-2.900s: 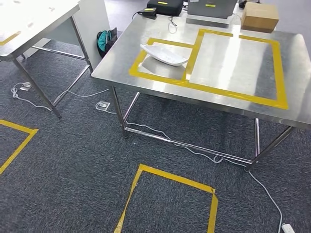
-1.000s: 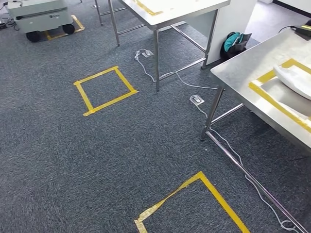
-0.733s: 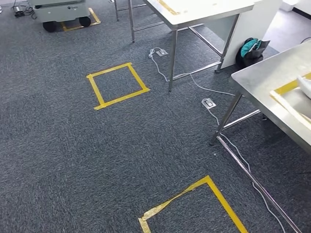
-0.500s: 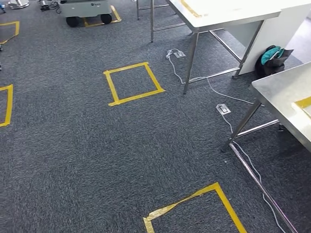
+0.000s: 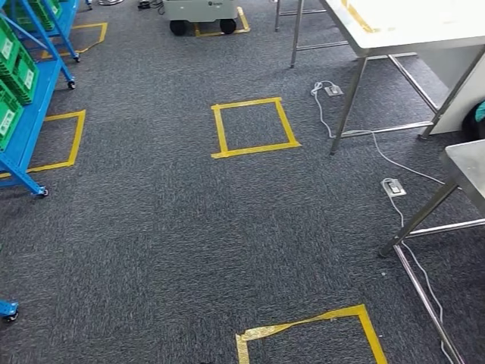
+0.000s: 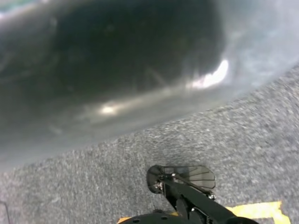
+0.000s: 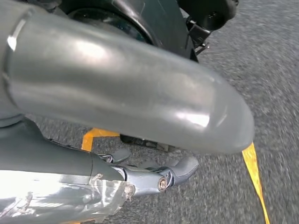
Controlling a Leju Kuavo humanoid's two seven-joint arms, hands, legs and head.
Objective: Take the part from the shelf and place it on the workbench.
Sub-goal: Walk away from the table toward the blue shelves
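The blue shelf [image 5: 23,129] stands at the left edge of the head view, with green bins [image 5: 11,68] on its levels. A steel corner of the workbench [image 5: 470,163] shows at the right edge. In the right wrist view my right hand [image 7: 123,93] hangs over the carpet, its thick grey thumb stretched out above the darker fingers [image 7: 176,170], with nothing in it. My left hand [image 6: 105,70] is a blurred dark grey mass close to its wrist camera, and I cannot make out how its fingers lie.
Grey carpet carries yellow tape squares in the middle [image 5: 255,125], near my feet [image 5: 308,334] and beside the shelf [image 5: 63,140]. A white table [image 5: 411,23] stands at the back right, a grey wheeled unit [image 5: 200,11] at the back. Cables and a floor socket [image 5: 393,186] lie by the workbench legs.
The camera has swung to the left: the workbench with the white part has slid out at the right edge, and the blue shelf has come in at the left.
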